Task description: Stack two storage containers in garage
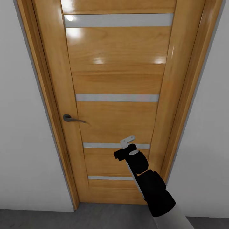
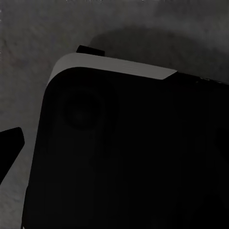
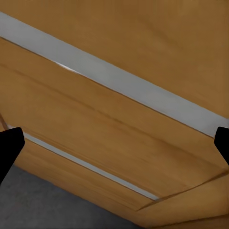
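Faced a closed wooden door (image 1: 117,95) from close up, on dark grey floor (image 1: 105,216).

Right end effector (image 3: 114,143) splayed wide, released, raised toward the door's lower panels and grey stripes (image 3: 119,78). Left end effector (image 2: 10,143) pointed down at the floor beside a dark robot body (image 2: 129,152); state impossible to tell. Farther up, grey lever handle (image 1: 70,119) at door's left edge.

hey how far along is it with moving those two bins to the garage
Nothing looks done yet: no bin shows here. In hand: the robot faces a closed wooden door with a grey handle, its right arm raised toward it and the right pincer open and empty near the lower panels. The left pincer points at grey floor. Carrying and stacking both bins looks left.
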